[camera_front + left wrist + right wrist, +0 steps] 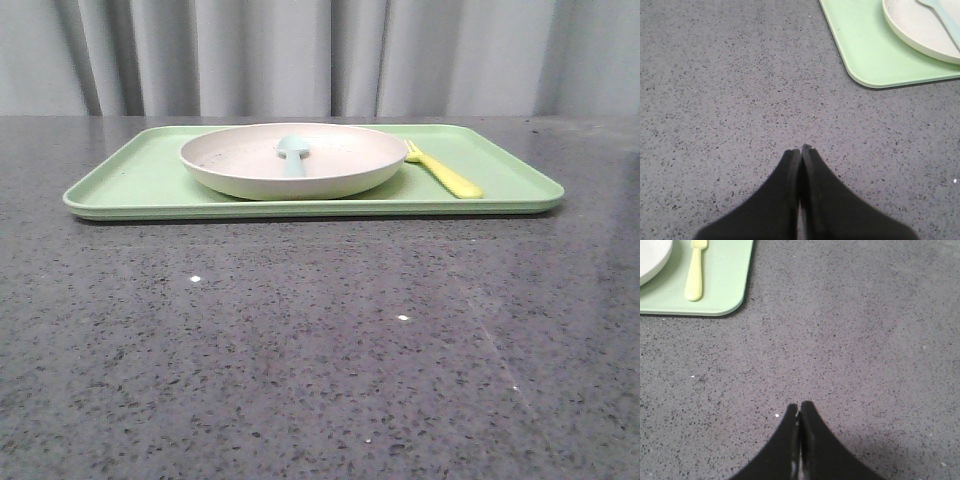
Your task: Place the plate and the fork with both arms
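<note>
1. We find a light green tray (150, 180) lying flat on the speckled grey table (320, 350), towards its far side, in front of a grey curtain (320, 55).
2. The plate (240, 165) sits on the tray, roughly at its middle. A pale blue utensil (292, 155) lies inside the plate.
3. The fork (445, 172) lies on the tray just to the right of the plate, tines pointing away from the robot. We cannot tell whether it touches the rim.
4. In the left wrist view, the left gripper (801, 149) hangs over bare table with its fingers pressed together and nothing between them. A corner of the tray shows well apart from it.
5. In the right wrist view, the right gripper (799, 405) is likewise closed on nothing, over bare table, well apart from the fork.
6. Neither arm appears in the front view.
</note>
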